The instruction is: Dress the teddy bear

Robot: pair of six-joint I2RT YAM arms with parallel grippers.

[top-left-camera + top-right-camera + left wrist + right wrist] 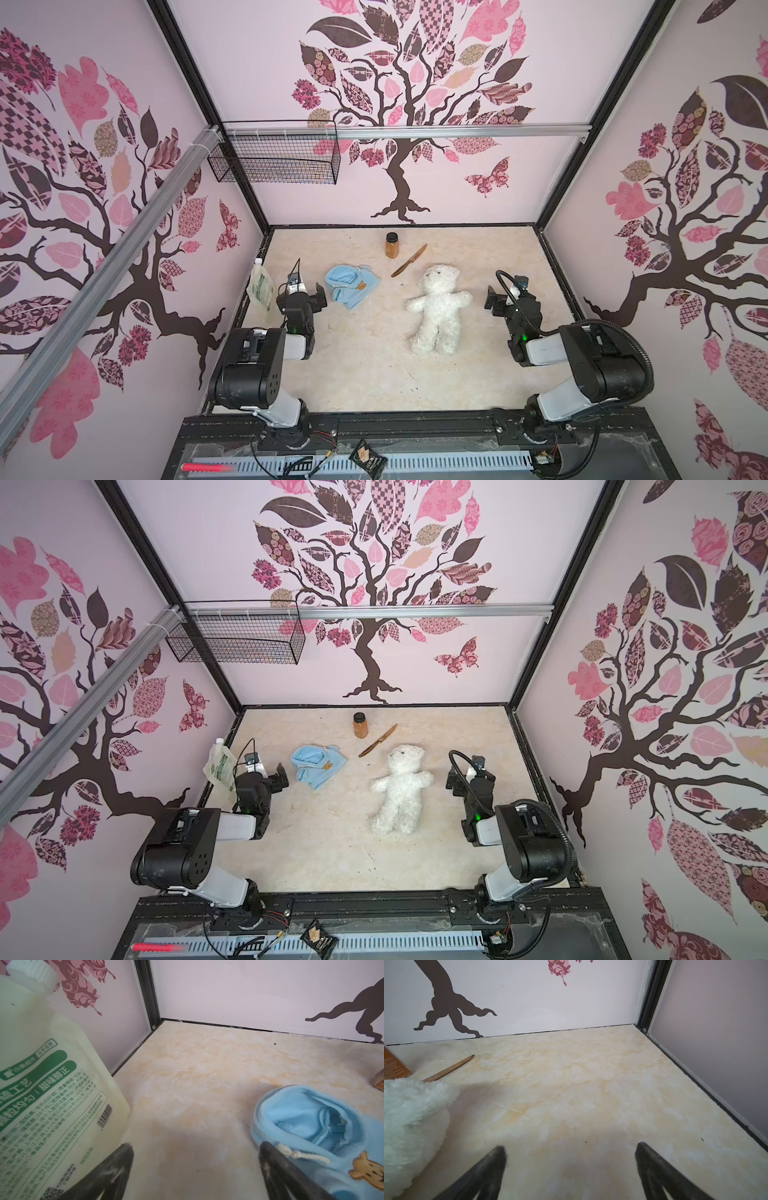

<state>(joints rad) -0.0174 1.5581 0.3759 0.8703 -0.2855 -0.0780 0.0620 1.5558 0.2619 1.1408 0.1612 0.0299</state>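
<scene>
Nearest to us, on the front rail well short of the teddy bear's feet, we see a small dark packet. The bear lies on its back on the marbled table. Its head is toward the back wall, its arms are spread, and its legs point at the arm bases. It wears nothing.

On the robot's right of the bear, level with its outstretched arm and near it, we find the right gripper. Its jaws are spread wide with nothing between them. In its wrist view only bare table shows between the two dark fingers, with the bear's fur off to one side.

Well apart on the bear's other side, the left gripper is also spread wide and empty. A crumpled light blue shirt lies between that gripper and the bear, about level with the bear's head, its tan bear-face print up. It is just beside the gripper, and we cannot tell whether they touch. Farther from the bear than the gripper, a white-and-green pouch leans at the side wall.

Just past the bear's head, apart from it, lies a wooden knife. Beyond that a dark-lidded jar stands upright. Farthest from the bear, high on the wall and off to the left, hangs a wire basket.
</scene>
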